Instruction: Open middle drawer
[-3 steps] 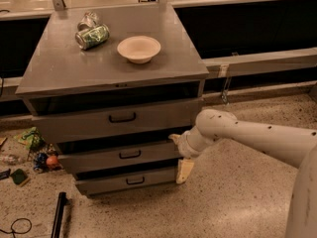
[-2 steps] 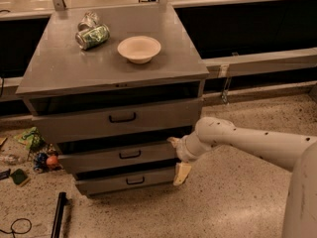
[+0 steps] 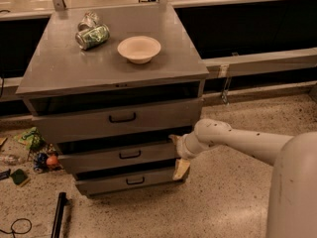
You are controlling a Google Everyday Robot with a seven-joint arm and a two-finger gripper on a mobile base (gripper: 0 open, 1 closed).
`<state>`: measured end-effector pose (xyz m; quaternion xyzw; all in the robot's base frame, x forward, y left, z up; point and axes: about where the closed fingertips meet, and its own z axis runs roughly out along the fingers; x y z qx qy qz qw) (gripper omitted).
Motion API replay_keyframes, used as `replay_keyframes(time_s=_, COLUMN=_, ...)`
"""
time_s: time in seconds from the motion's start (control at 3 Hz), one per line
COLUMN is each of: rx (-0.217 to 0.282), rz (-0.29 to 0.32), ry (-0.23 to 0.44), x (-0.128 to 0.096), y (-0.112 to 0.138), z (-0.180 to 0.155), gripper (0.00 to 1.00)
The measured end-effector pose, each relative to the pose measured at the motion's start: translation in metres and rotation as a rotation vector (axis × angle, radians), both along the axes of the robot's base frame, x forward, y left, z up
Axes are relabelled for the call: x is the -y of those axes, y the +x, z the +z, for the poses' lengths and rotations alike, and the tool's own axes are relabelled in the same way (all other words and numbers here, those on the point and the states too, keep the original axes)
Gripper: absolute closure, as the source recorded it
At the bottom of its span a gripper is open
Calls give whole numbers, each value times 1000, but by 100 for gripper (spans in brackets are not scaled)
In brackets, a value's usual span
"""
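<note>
Cream-coloured fingers of the gripper (image 3: pixel 177 155) stood spread, one at the upper right corner of the middle drawer (image 3: pixel 119 155) and the other hanging down past its lower right corner, so the jaws straddled the drawer's right end; whether they actually touched it could not be told. That drawer, with its small black bar handle (image 3: pixel 130 154), sat in the grey cabinet (image 3: pixel 59 73) between the top drawer (image 3: pixel 119 119) and the bottom drawer (image 3: pixel 130 181), its front standing a little proud, with a dark gap above it. On the cabinet top rested a white bowl (image 3: pixel 139 48) and, beside it, a crushed green can (image 3: pixel 92 36). Small litter (image 3: pixel 34 152) lay on the speckled floor (image 3: pixel 223 202) to the cabinet's left.
</note>
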<state>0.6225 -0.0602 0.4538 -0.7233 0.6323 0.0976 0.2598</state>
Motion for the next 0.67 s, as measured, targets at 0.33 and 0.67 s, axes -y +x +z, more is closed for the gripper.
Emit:
replay_keyframes(time_s=0.33, rx=-6, rz=-12, ry=8, x=6, y=22, z=-13, gripper=0)
replay_keyframes(time_s=0.67, rx=-14, rz=-20, ry=18, x=8, y=35, z=-21, gripper=0)
